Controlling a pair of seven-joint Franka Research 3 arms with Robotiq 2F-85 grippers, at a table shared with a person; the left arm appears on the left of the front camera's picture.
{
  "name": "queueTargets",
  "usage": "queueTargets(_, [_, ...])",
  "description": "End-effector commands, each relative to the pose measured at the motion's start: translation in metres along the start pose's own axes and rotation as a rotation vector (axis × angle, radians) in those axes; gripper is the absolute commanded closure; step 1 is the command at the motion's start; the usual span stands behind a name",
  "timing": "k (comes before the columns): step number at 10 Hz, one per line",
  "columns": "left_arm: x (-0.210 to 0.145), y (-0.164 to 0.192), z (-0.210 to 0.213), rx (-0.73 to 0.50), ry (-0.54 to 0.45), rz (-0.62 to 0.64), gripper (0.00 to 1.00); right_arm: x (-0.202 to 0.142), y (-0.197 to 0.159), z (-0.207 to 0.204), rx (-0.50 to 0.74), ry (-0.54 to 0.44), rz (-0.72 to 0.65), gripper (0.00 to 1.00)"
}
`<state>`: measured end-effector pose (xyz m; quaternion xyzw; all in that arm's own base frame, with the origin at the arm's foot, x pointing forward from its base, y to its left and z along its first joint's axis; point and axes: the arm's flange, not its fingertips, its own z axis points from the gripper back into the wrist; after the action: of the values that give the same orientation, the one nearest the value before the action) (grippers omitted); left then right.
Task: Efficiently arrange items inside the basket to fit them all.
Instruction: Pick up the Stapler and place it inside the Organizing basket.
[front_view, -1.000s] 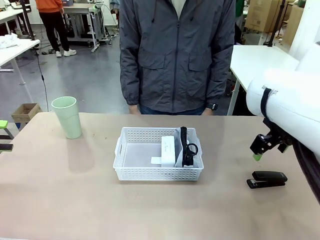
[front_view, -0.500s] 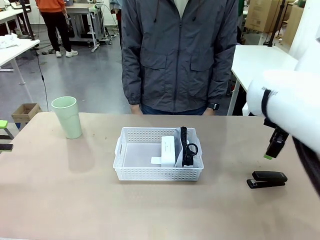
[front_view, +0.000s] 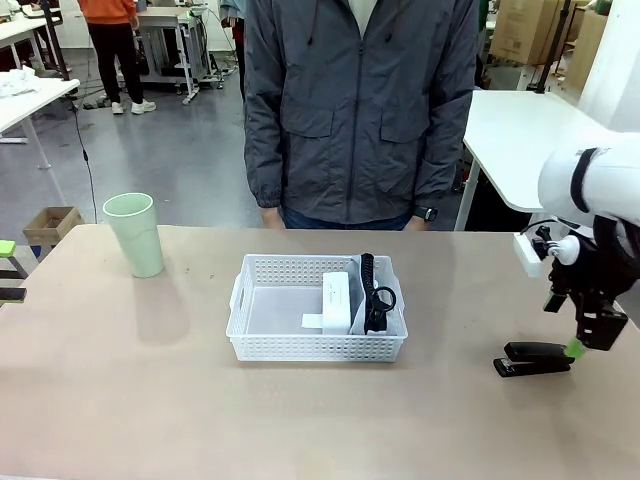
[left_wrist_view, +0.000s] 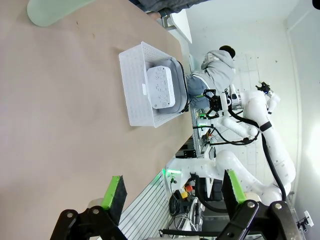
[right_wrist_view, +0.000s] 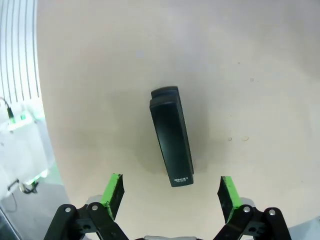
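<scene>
While the right gripper hangs wide open and empty over the black stapler at the table's right near side, the left gripper stands equally open, empty, left of the central basket.

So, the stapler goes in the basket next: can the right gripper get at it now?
Probably yes. The right gripper hangs open just over the black stapler, which lies alone on the bare table; nothing stands between them.
</scene>
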<state>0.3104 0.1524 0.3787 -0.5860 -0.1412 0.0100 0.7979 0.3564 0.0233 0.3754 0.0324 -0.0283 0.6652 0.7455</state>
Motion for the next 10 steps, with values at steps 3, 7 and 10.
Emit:
queueTargets(3, [-0.003, -0.002, 0.0, -0.007, -0.013, -0.017, 0.0, -0.02, 0.057, -0.034, -0.055, -0.015, 0.008, 0.0])
queueTargets(7, [-0.003, -0.002, 0.0, -0.007, -0.013, -0.017, 0.0, -0.001, -0.001, 0.0, -0.01, 0.009, 0.066, 0.0])
queueTargets(10, [-0.003, -0.002, 0.0, -0.007, -0.013, -0.017, 0.0, 0.004, -0.008, -0.014, 0.036, -0.001, 0.075, 0.0])
